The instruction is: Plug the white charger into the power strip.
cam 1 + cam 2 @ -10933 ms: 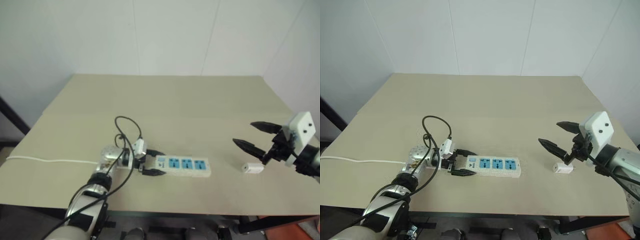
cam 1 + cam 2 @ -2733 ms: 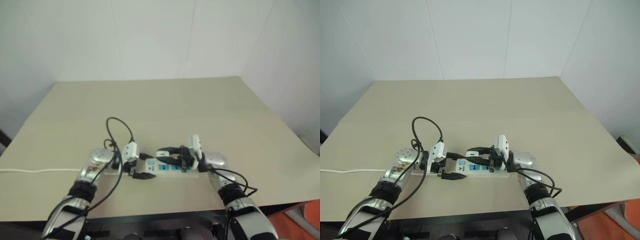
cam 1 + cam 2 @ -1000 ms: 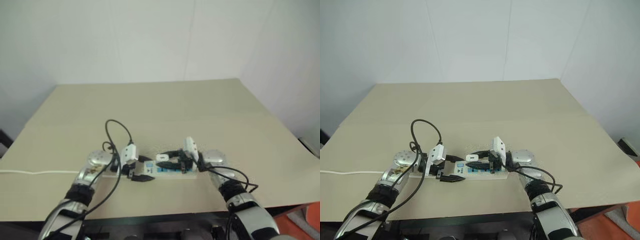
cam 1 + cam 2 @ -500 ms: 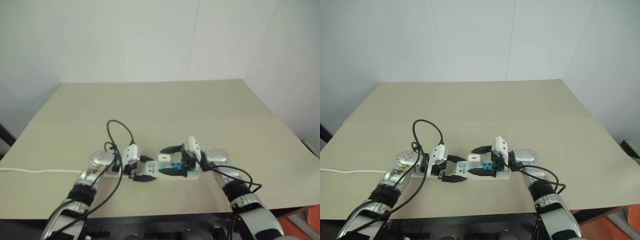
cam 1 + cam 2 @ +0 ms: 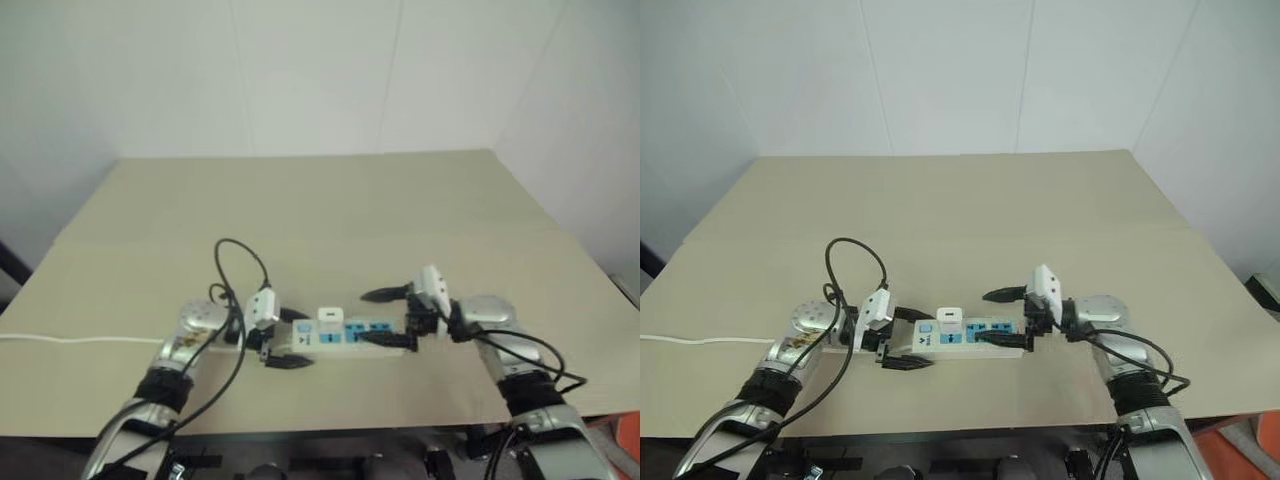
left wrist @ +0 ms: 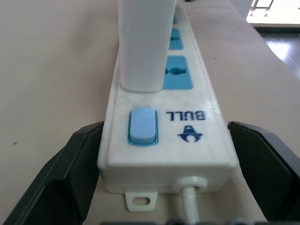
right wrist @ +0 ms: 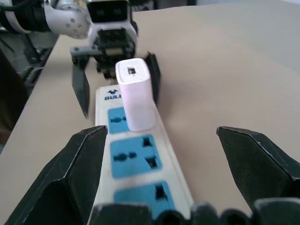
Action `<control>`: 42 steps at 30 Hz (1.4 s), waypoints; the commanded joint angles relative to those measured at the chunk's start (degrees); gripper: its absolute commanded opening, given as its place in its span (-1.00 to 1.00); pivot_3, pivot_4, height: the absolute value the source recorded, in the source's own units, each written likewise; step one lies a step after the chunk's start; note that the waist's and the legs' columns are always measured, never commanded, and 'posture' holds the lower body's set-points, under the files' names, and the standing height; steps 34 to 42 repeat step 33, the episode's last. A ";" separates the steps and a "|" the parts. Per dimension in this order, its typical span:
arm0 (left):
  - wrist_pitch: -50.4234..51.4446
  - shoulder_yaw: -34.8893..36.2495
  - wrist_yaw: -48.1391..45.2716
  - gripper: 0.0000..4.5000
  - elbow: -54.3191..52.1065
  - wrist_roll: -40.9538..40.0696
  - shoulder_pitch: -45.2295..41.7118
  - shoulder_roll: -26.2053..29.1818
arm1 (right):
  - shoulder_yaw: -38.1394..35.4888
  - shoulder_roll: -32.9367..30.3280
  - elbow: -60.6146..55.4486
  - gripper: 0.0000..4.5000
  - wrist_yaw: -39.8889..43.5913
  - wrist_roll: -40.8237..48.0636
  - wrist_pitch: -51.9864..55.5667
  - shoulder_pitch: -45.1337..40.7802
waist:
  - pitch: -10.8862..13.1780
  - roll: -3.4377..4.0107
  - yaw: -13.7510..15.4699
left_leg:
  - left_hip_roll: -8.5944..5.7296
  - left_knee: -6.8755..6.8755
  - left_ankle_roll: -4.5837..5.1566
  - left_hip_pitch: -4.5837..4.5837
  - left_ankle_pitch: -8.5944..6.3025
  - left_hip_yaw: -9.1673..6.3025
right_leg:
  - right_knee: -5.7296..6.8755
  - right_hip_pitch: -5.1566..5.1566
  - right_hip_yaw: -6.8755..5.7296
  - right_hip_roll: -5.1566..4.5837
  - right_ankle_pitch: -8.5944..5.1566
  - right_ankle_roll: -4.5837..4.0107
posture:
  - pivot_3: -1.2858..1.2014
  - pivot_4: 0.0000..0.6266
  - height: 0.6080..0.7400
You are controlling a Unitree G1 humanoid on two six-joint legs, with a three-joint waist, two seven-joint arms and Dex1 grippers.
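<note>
1. Two grippers flank the power strip [image 5: 965,338], which lies flat on the table [image 5: 970,210] near the front edge, roughly midway between the table's left and right edges.
2. The white charger [image 7: 135,93] stands upright in the blue socket panel nearest the strip's switch [image 6: 142,125]. Its base looks flush with the panel in the left wrist view, so the plugging appears done, though the pins are hidden.
3. The left gripper [image 5: 902,340] sits at the switch end with its jaws spread wide. In the left wrist view the black fingers [image 6: 61,173] stand to either side of the strip's end with a gap on both sides, holding nothing.
4. The right gripper [image 5: 1002,318] is at the strip's other end, jaws fully apart and empty, clear of the charger.
5. The thin white cord [image 5: 700,340] leaves the switch end and runs to the table's left edge.
6. Handling, as a judgement: the charger is light, rigid and smooth-sided, so it could slip. Pinch its two broad flat faces low on the body and push straight down. The strip is light and will slide on the table, so brace it by its long sides at the switch end.
</note>
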 commanded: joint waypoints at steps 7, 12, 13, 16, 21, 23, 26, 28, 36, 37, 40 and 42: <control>9.68 11.27 -0.02 0.99 -14.61 -9.44 5.37 12.61 | -11.72 -10.46 -8.89 1.00 -3.29 5.66 5.22 6.90 | 0.23 0.01 -0.02 | 0.00 0.06 0.00 -0.47 0.00 0.02 | 0.07 -0.49 0.01 -0.01 0.01 -0.01 | 0.03 -0.52 1.00; 12.58 15.66 3.24 0.99 -18.09 -10.86 9.51 16.14 | -15.33 -14.25 -12.33 1.00 -5.89 6.97 9.03 10.39 | 0.25 0.03 -0.05 | 0.01 0.08 0.00 -0.59 0.01 0.04 | 0.10 -0.64 0.03 -0.01 0.03 -0.04 | 0.03 -0.52 1.00; 13.23 16.29 4.08 0.99 -18.54 -11.12 10.15 16.28 | -15.51 -15.04 -13.23 1.00 -6.74 6.49 9.90 11.02 | 0.25 0.03 -0.05 | 0.02 0.08 0.00 -0.59 0.00 0.05 | 0.10 -0.65 0.03 -0.01 0.03 -0.04 | 0.03 -0.52 1.00; 14.56 17.01 6.25 0.99 -19.60 -11.66 11.09 15.87 | -15.68 -15.94 -14.62 1.00 -8.71 5.64 11.13 12.05 | 0.27 0.02 0.02 | 0.02 0.10 0.00 -0.60 0.01 0.06 | 0.10 -0.65 0.03 0.00 0.03 -0.04 | 0.03 -0.52 1.00; 15.61 16.09 8.53 0.99 -21.16 -12.08 11.76 14.78 | -15.13 -15.67 -16.40 1.00 -11.31 5.43 11.89 13.40 | 0.27 0.02 0.07 | 0.02 0.13 0.00 -0.64 0.01 0.08 | 0.09 -0.66 0.04 -0.01 0.05 -0.05 | 0.03 -0.52 1.00; 15.80 15.94 8.89 0.99 -21.41 -12.02 11.74 14.57 | -15.09 -15.67 -16.99 1.00 -11.87 5.51 12.24 13.85 | 0.27 0.02 0.07 | 0.02 0.15 0.00 -0.67 0.01 0.08 | 0.07 -0.67 0.04 -0.01 0.06 -0.06 | 0.03 -0.52 1.00; 15.97 15.75 9.26 0.99 -21.24 -11.97 11.39 14.37 | -15.21 -15.84 -17.67 1.00 -12.74 5.49 12.65 14.29 | 0.27 0.02 0.08 | 0.02 0.16 0.00 -0.66 0.01 0.09 | 0.08 -0.67 0.05 0.00 0.07 -0.06 | 0.03 -0.52 1.00; 15.89 15.69 9.37 0.99 -20.89 -11.87 11.22 14.28 | -15.25 -15.98 -18.27 1.00 -13.11 5.67 13.00 14.53 | 0.27 0.02 0.08 | 0.02 0.19 0.00 -0.66 0.01 0.09 | 0.10 -0.66 0.05 -0.01 0.07 -0.06 | 0.03 -0.52 1.00; 15.90 15.49 9.48 0.99 -20.81 -11.87 11.27 13.93 | -15.31 -16.37 -19.26 1.00 -13.61 5.72 13.76 15.09 | 0.27 0.02 0.06 | 0.02 0.21 0.00 -0.66 0.01 0.10 | 0.09 -0.66 0.05 0.00 0.08 -0.07 | 0.03 -0.52 1.00; 15.90 15.49 9.48 0.99 -20.81 -11.87 11.27 13.93 | -15.31 -16.37 -19.26 1.00 -13.61 5.72 13.76 15.09 | 0.27 0.02 0.06 | 0.02 0.21 0.00 -0.66 0.01 0.10 | 0.09 -0.66 0.05 0.00 0.08 -0.07 | 0.03 -0.52 1.00; 15.90 15.49 9.48 0.99 -20.81 -11.87 11.27 13.93 | -15.31 -16.37 -19.26 1.00 -13.61 5.72 13.76 15.09 | 0.27 0.02 0.06 | 0.02 0.21 0.00 -0.66 0.01 0.10 | 0.09 -0.66 0.05 0.00 0.08 -0.07 | 0.03 -0.52 1.00; 15.90 15.49 9.48 0.99 -20.81 -11.87 11.27 13.93 | -15.31 -16.37 -19.26 1.00 -13.61 5.72 13.76 15.09 | 0.27 0.02 0.06 | 0.02 0.21 0.00 -0.66 0.01 0.10 | 0.09 -0.66 0.05 0.00 0.08 -0.07 | 0.03 -0.52 1.00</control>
